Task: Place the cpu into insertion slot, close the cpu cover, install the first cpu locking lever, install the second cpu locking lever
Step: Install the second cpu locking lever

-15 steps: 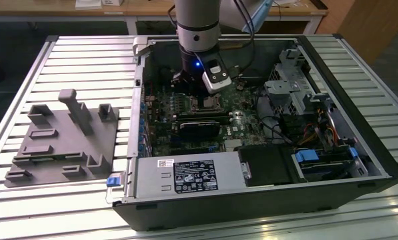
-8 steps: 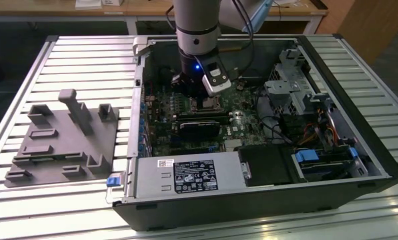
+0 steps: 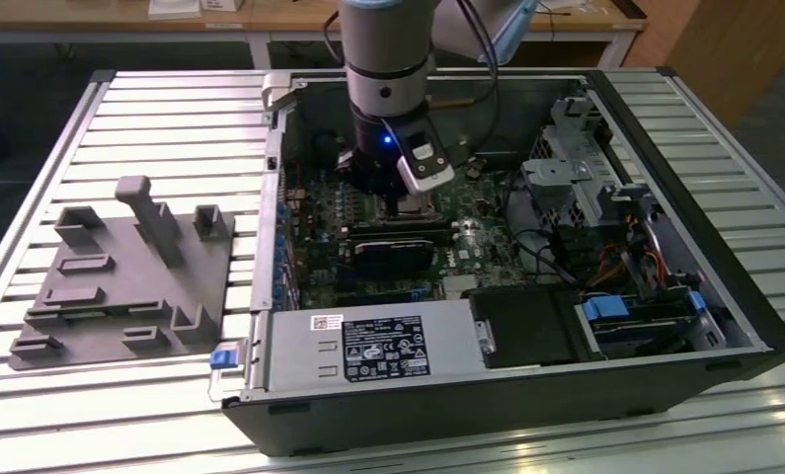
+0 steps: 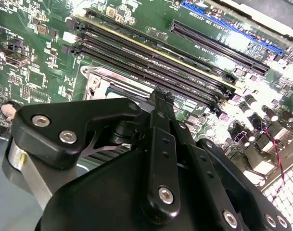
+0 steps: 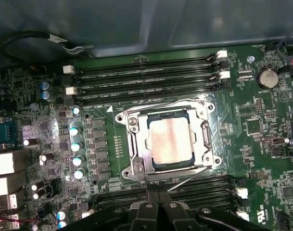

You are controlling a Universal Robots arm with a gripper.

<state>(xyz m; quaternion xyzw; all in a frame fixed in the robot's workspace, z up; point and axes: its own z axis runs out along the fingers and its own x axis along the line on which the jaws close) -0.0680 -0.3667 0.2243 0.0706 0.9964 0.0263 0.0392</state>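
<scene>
cpu (image 5: 171, 140) seated in insertion slot (image 5: 136, 166), cpu cover (image 5: 207, 138) down, gripper (image 5: 158, 208) fingers together — just beside it

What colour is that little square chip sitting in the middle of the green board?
The cpu has a pale silvery-beige face, clearest in the first wrist view.

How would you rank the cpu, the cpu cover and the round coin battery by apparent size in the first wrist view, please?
1. cpu cover, framing the chip.
2. cpu, seated inside it.
3. coin battery, clearly smallest.
</scene>
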